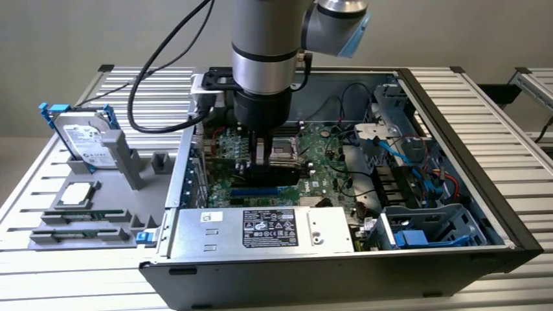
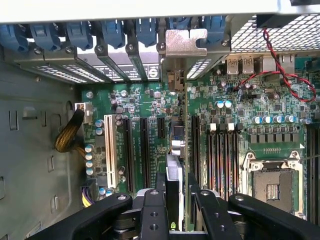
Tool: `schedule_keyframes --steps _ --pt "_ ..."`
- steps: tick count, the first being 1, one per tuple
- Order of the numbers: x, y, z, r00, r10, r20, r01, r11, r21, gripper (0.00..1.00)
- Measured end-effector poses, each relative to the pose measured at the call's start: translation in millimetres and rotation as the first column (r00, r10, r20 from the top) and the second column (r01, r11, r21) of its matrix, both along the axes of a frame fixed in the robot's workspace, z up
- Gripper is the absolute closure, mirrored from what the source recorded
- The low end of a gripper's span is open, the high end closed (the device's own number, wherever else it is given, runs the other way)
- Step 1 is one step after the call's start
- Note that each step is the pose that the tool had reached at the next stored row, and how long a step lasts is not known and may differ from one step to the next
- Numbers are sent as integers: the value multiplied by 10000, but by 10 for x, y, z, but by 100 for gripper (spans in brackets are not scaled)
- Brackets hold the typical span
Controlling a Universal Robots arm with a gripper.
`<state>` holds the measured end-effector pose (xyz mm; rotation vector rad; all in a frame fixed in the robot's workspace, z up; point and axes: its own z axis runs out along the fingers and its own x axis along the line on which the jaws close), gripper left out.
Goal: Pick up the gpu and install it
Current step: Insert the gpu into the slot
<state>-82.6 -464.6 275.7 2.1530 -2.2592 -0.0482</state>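
Note:
The open computer case (image 1: pixel 484 188) lies on the table with its motherboard (image 1: pixel 324 162) facing up. My gripper (image 1: pixel 269 159) reaches down into the case and is shut on the gpu (image 1: pixel 278 175), a dark flat card held on edge over the board. In the wrist view the gpu (image 2: pixel 177 145) runs edge-on between my two black fingers (image 2: pixel 152 207), and the gripper (image 2: pixel 176 202) clamps it around its middle. Its silvery end bracket (image 2: pixel 185 42) sits at the row of rear slot openings with blue clips (image 2: pixel 112 32). The card stands over the expansion slots (image 2: pixel 145 150); whether it is seated I cannot tell.
At the exterior view's left, a grey holder (image 1: pixel 87 223) carries a silver hard drive with blue rails (image 1: pixel 87 139), a processor chip (image 1: pixel 76 193) and memory sticks (image 1: pixel 82 215). Inside the case are the power supply (image 1: pixel 259 228), the processor socket (image 2: pixel 272 187), cables (image 1: pixel 406 152) and a blue drive cage (image 1: pixel 428 227).

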Motion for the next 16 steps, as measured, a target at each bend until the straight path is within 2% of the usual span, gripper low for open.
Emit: schedule_keyframes --steps 16 --pt "-27 0 -14 9997 245 0 -245 9997 12 73"
